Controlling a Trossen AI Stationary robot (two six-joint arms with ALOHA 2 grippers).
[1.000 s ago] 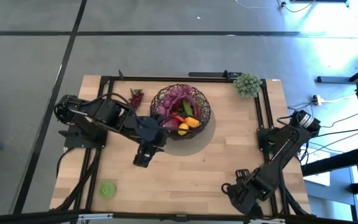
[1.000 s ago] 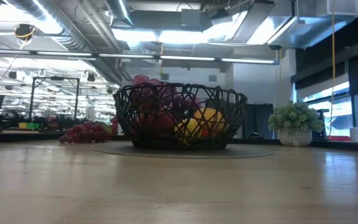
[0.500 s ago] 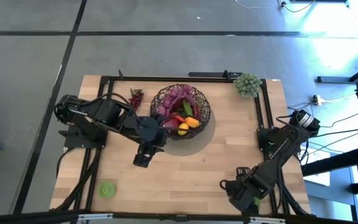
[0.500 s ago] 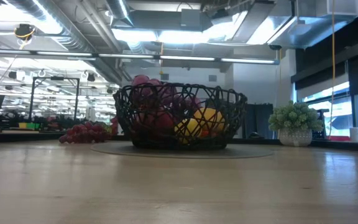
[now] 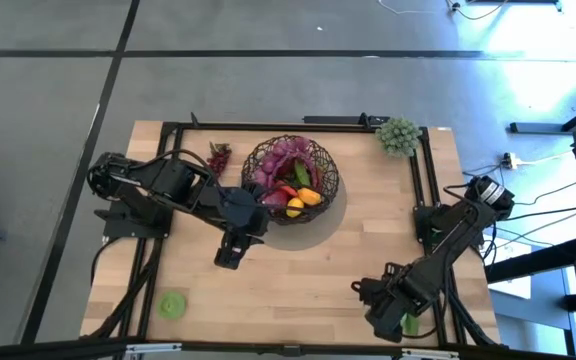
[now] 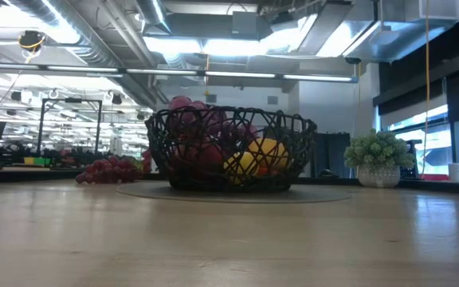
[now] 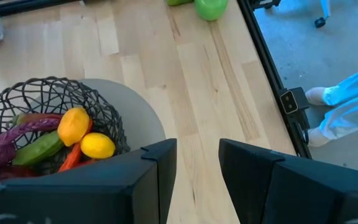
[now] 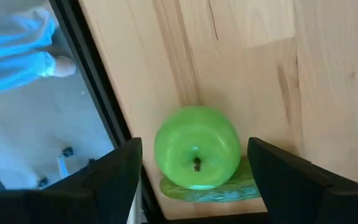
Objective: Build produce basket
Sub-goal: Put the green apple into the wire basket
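From above, my left gripper hangs over the middle of the wooden table just in front of the wire basket, which holds purple onions, a lemon and other produce, while my right gripper sits low at the table's near right corner and a green slice lies at the near left. At table height, the basket stands on a round grey mat with a bunch of red grapes beside it and a pale green potted cluster off to the other side. My left wrist camera shows my fingers parted a little with nothing between them, next to the basket's lemon; my right wrist camera shows my fingers spread wide on either side of a green apple, not touching it, by the table's edge.
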